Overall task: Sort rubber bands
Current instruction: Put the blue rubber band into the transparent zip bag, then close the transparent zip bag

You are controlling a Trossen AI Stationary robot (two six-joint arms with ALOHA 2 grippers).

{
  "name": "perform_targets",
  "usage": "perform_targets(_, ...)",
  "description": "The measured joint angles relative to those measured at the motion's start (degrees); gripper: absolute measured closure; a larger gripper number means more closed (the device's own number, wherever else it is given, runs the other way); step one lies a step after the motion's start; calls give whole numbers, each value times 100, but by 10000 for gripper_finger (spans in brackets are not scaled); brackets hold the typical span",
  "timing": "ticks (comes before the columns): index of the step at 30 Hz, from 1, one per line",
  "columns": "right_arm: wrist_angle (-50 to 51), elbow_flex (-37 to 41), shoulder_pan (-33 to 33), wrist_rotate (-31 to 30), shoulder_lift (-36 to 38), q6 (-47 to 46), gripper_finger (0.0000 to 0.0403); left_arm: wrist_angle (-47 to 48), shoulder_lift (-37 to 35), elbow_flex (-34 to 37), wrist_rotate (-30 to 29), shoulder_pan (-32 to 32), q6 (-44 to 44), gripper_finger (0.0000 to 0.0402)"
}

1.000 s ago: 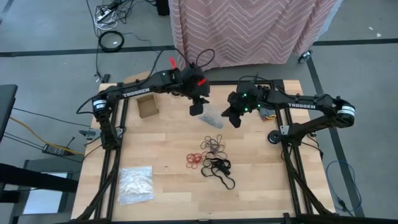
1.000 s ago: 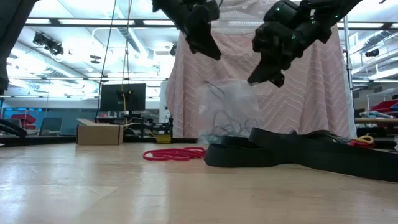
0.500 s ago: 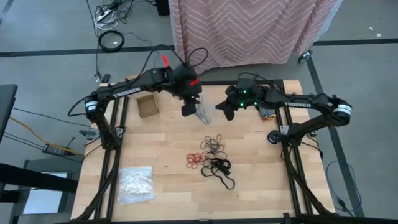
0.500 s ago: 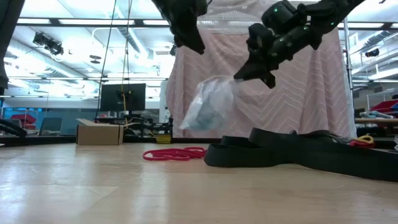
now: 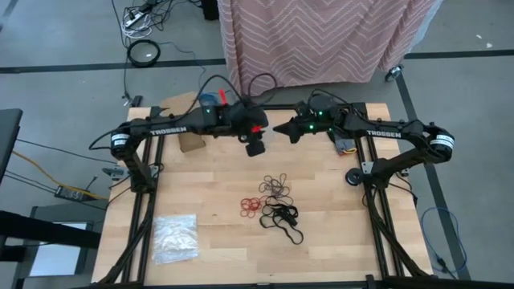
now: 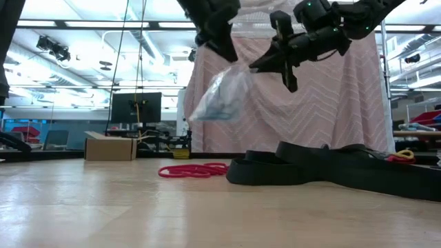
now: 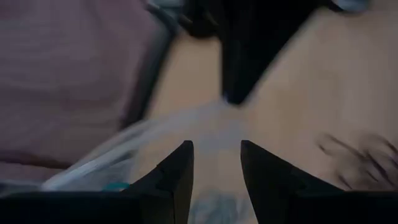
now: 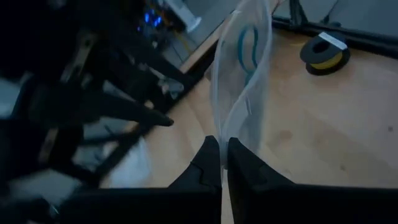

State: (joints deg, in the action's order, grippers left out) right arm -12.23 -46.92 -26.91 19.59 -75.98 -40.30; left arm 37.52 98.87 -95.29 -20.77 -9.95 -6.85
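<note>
A clear crinkly plastic bag [image 6: 219,96] with a blue-teal rubber band [image 8: 245,43] inside hangs in the air over the table's far middle. My right gripper [image 8: 221,140] is shut on it. My left gripper [image 7: 216,144] is right beside the right one [image 5: 279,128], with its fingers apart and the bag's plastic [image 7: 143,143] showing between and beyond them. On the table's middle lie loose rubber bands: tan and dark loops [image 5: 277,187], red ones [image 5: 250,206] and black ones [image 5: 283,218]. My right gripper pinches the bag's upper edge [image 8: 225,127] between its two shut fingers. The fingers come roughly level from the table's right. The bag is lifted clear of the table and slants down and aside from the fingertips [image 6: 256,67]. My left gripper: whether its fingers touch the bag cannot be told.
A small cardboard box [image 5: 191,143] stands at the far left. A second clear bag [image 5: 175,238] lies flat at the near left. A yellow roll [image 8: 326,53] lies by the far right frame. A pink patterned cloth [image 5: 321,40] hangs beyond the far edge.
My right gripper has gone up and toward the table's far left, rolling its wrist. The bag has risen with it, from hanging low over the table to hanging high, and slants toward the left. My left gripper has turned about beside the bag, with its finger gap unchanged.
</note>
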Motion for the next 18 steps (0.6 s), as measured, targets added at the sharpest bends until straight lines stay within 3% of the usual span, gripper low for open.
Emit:
perform_targets(6, -1115, 0, -104, -183, 4, -1587, 403, -182, -2, -3, -1248, 347, 139, 261)
perform_targets(13, -2164, -2, -114, -761, 7, -3285, 403, -364, -326, -3, -2732, 735, 918, 261)
perform_targets(18, -2593, -2, -91, -745, 8, -4064, 403, -1009, -339, -3, -2867, 912, 1162, 261)
